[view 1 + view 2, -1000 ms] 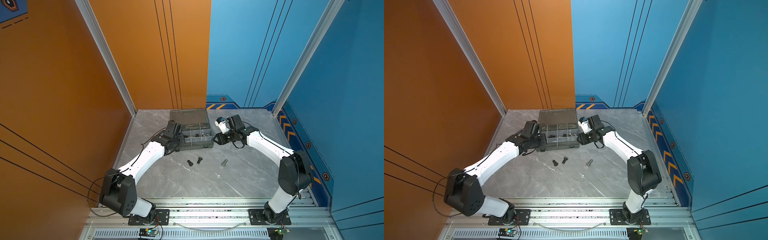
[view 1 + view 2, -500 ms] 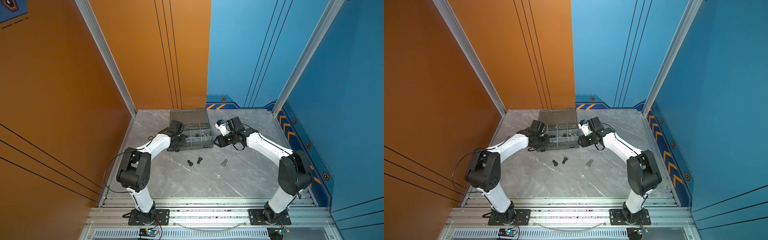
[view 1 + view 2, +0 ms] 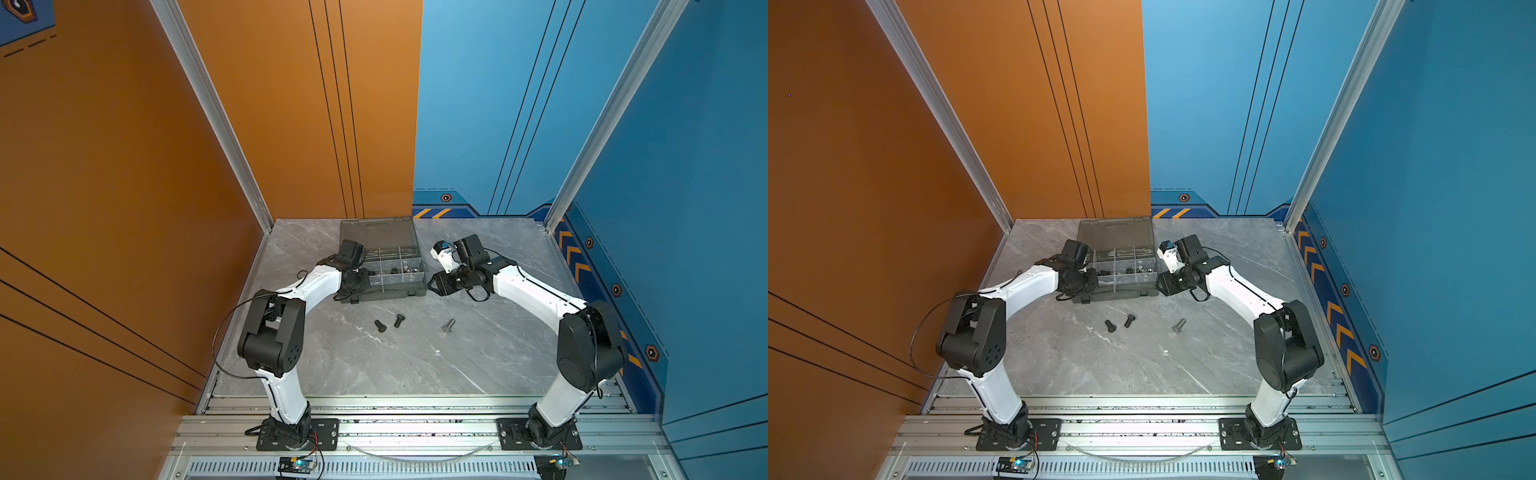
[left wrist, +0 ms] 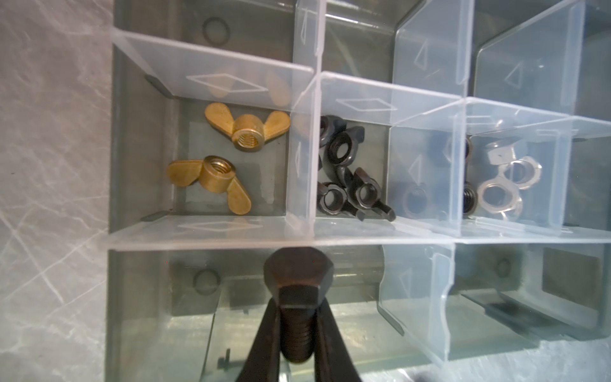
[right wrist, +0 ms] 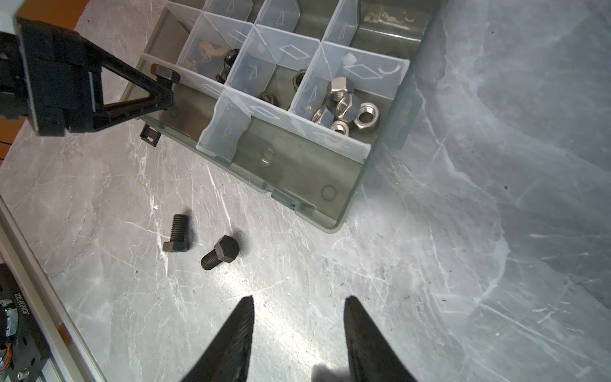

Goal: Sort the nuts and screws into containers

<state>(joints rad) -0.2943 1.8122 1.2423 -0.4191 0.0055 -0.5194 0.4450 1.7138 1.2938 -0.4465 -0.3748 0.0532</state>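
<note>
Centre of both top views: two black bolts (image 3: 380, 326) and a silver bolt (image 3: 448, 325) lie flat on open table (image 3: 374, 365). Beyond, the left gripper (image 4: 296, 309) clamps a third black bolt (image 4: 299, 281) by its shank, head forward, over the front-left compartment (image 4: 185, 297) of the case (image 3: 386, 293). The right gripper (image 5: 299, 299), jaws apart and empty, flanks the case's right edge.

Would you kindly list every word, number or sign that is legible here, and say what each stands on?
Nothing reads clearly.
Black plate by the rail: white characters, too blurred to read.
White housing on the right wrist: print too small.
Dividers: embossed diamonds and triangles, no letters.
Blue wall: orange chevrons, hexagon badges, no words.
</note>
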